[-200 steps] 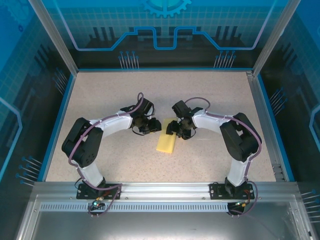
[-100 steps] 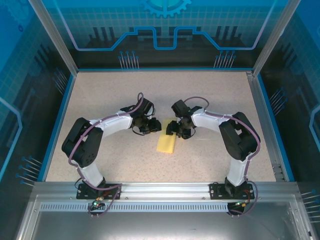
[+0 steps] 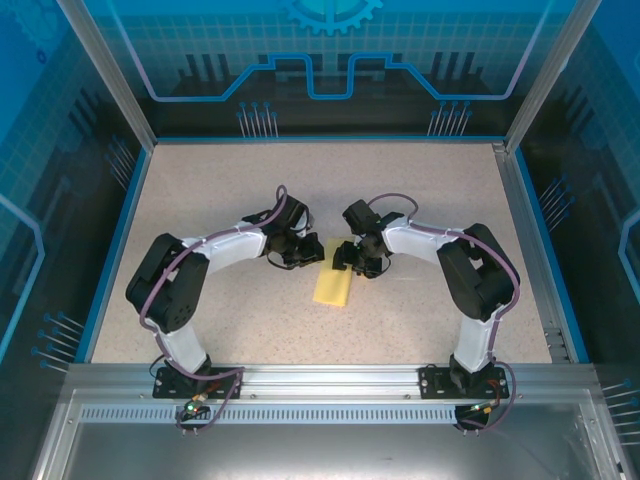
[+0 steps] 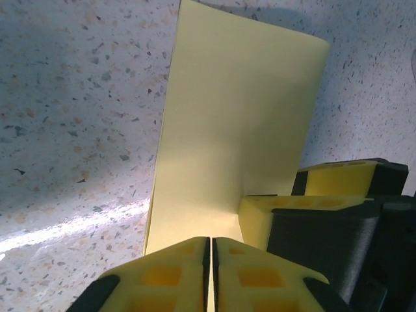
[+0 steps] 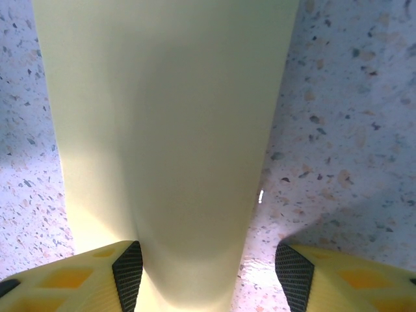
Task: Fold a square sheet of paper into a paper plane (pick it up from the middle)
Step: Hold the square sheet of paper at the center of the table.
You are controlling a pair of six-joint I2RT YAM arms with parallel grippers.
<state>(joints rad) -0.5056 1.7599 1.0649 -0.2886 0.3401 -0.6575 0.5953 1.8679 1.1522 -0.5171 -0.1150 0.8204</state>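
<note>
Risk I see: shut left gripper (image 4: 209, 250) dragging the folded yellow paper sheet (image 4: 240, 117) askew between right gripper (image 5: 208, 266)'s spread jaws.

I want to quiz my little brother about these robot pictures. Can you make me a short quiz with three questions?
1. True or false: the left gripper is shut.
2. What colour is the folded paper sheet lying on the speckled table? A red, B yellow, C green.
3. Fill in the missing word: the right gripper is open, and the paper sheet passes between its two ____.

Key: 1 true. 2 B. 3 fingers.
</note>
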